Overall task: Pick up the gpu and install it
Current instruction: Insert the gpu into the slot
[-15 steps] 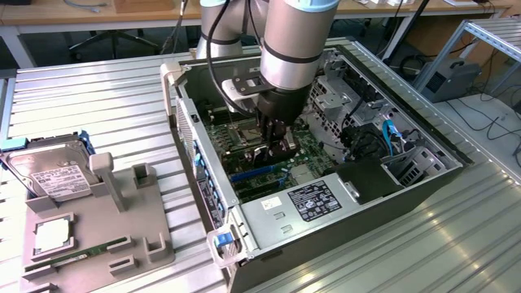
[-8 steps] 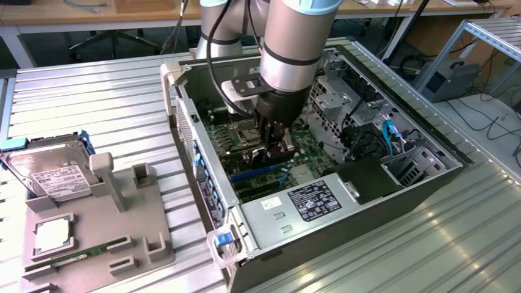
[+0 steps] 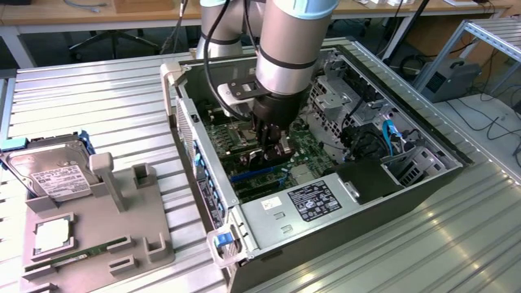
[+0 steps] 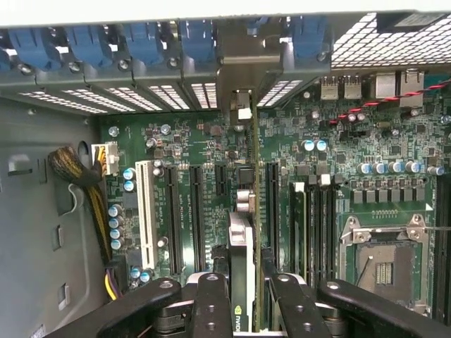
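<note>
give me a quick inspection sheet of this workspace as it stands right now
surface: ribbed metal table with an open computer case on it
job's things: gpu held edge-on above the motherboard slots, bracket end toward the case's rear openings; seating cannot be told
clutter: hard drive, cpu and ram stick in a grey fixture at the exterior view's left
grippers: gripper shut on the gpu inside the case
cables: yellow-black bundle and red-black wires in the case
surroundings: desks and an aluminium frame beyond the table
</note>
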Tool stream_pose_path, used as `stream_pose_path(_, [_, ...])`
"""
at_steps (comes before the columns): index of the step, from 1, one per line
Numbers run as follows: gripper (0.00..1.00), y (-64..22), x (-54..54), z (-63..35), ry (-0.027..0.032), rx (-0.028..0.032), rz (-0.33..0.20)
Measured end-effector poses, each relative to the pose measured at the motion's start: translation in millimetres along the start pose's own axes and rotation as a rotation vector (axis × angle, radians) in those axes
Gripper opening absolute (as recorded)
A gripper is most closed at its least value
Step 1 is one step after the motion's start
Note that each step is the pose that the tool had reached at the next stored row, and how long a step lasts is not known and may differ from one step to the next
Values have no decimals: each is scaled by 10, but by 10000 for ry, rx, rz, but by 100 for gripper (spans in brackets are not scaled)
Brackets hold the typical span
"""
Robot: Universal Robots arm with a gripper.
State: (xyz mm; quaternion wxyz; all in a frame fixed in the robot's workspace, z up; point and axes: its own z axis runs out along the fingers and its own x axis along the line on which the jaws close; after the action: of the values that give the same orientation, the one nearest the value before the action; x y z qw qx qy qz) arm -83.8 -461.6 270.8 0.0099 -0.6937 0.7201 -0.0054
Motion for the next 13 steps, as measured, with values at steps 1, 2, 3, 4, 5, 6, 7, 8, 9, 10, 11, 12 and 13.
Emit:
stream_pose_path(1, [27, 1, 0, 5, 1, 0, 0])
stream_pose_path(2, [27, 1, 1, 5, 4, 0, 0])
stream_pose_path(3, [27, 2, 0, 8, 3, -1, 1])
stream_pose_path(4, [27, 2, 0, 19, -2, 2, 1])
stream_pose_path(5, [27, 2, 0, 19, 2, 1, 1])
stream_pose_path(6, [27, 2, 0, 19, 2, 0, 1])
stream_pose_path(7, [27, 2, 0, 19, 2, 0, 1])
stream_pose_path(8, [27, 2, 0, 19, 2, 0, 2])
stream_pose_path(9, [27, 2, 0, 19, 2, -3, 3])
stream_pose_path(10, [27, 1, 0, 19, 2, -5, 2])
stream_pose_path(11, [27, 0, 0, 20, 2, -13, 2])
stream_pose_path(12, [27, -2, 0, 20, 2, -22, 1])
stream_pose_path(13, [27, -5, 0, 20, 3, -38, 1])
